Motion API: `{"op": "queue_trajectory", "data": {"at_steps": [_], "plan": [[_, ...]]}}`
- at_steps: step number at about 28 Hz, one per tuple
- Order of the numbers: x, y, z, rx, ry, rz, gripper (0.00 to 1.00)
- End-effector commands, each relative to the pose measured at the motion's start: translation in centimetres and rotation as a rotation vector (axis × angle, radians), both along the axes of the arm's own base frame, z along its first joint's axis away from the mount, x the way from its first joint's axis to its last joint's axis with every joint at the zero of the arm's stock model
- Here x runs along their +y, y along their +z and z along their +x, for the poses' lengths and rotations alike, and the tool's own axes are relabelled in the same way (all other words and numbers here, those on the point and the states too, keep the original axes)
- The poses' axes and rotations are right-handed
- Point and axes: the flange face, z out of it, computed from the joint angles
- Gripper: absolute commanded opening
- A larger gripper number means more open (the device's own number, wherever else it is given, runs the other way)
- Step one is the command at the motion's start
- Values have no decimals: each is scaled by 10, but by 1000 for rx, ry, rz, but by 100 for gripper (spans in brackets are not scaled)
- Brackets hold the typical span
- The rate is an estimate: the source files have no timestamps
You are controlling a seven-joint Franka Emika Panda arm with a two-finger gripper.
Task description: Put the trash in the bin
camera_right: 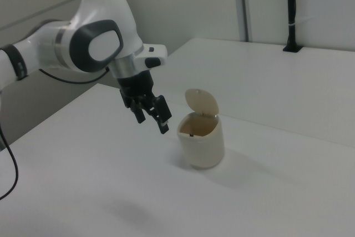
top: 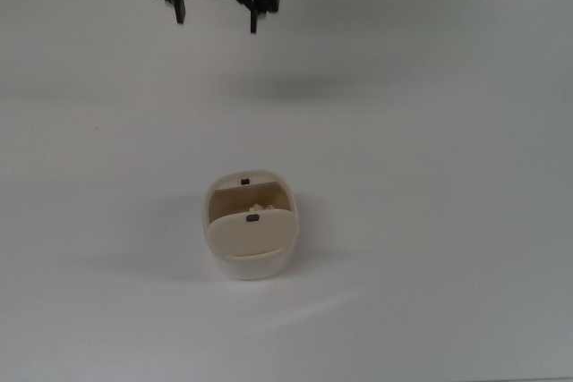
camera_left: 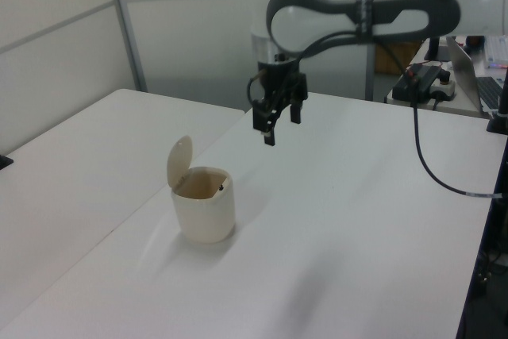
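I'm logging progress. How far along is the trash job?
Mostly done, it seems: a pale wad, likely the trash, shows inside the bin, whose flap stands tipped open. The gripper is open, empty and well clear of the bin. Nothing is in hand; no trash lies on the table.

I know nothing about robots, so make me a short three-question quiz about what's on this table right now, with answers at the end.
1. True or false: the bin's lid is tipped open.
2. In the top view, where is the gripper relative to the bin?
A. Directly over its opening
B. Well away, near the picture's upper edge
C. Resting on the table beside it
3. Fill in: the gripper's jaws are ____ and hold nothing.

Key
1. True; the left view shows the flap standing up.
2. B
3. Open. A pale lump inside the bin may be the trash.
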Motion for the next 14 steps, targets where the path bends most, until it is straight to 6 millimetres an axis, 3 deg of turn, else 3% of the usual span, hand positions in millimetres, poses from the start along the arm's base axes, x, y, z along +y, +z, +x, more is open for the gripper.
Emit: {"op": "queue_trajectory", "data": {"at_steps": [1,14], "plan": [[-30,22,-20,8,-62,67,100],[-41,33,-22,4,-77,69,100]]}}
